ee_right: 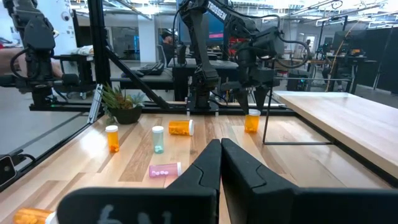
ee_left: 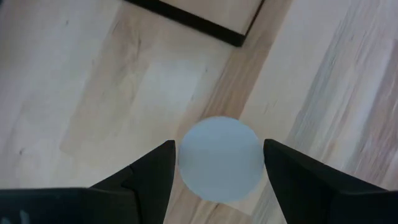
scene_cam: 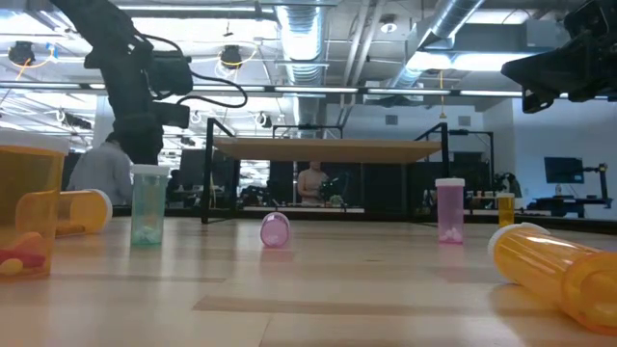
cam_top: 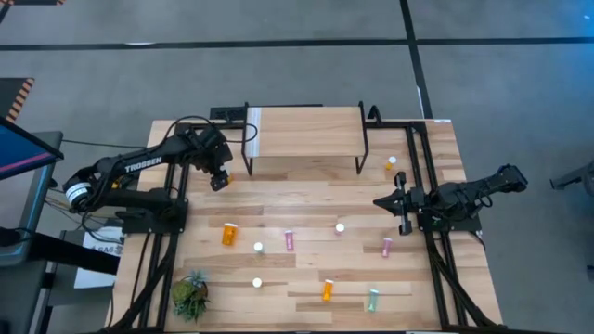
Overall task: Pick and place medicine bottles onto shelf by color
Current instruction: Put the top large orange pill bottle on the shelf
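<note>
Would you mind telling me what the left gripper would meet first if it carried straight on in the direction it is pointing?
Most likely the white cap of a bottle standing directly beneath the left gripper. Its open fingers flank the cap on both sides; how much gap remains is unclear.
</note>
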Available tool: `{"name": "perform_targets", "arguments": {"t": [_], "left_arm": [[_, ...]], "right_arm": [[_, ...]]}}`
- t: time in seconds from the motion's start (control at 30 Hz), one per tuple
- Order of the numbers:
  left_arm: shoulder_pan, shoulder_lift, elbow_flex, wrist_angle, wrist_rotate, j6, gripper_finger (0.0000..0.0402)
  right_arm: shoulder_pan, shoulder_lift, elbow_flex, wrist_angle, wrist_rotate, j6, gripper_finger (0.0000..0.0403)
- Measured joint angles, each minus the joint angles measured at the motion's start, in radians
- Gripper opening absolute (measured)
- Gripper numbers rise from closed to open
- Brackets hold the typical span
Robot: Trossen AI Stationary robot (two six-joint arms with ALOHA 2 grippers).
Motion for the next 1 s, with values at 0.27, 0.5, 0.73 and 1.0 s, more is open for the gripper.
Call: {"name": "perform_targets", "arguments": {"t": [0.27, 0.5, 0.73, 1.0], "left_arm": [[0.0, 0.0, 0.0, -0.001, -0.027, -0.043, 0.0232], [-0.002, 0.0, 0.0, -0.001, -0.027, -0.11, 0.0232], [-0.002, 0.0, 0.0, 0.01, -0.078, -0.134, 0.0232], [-0.002, 0.0, 0.0, 0.001, -0.077, -0.136, 0.0226]], "right_arm": [[0.0, 0.0, 0.0, 0.0, 0.0, 0.0, 0.0033], [0.0, 0.0, 0.0, 0.0, 0.0, 0.0, 0.0033], [0.0, 0.0, 0.0, 0.0, 0.0, 0.0, 0.0033], [0.0, 0.0, 0.0, 0.0, 0.0, 0.0, 0.0033]]}}
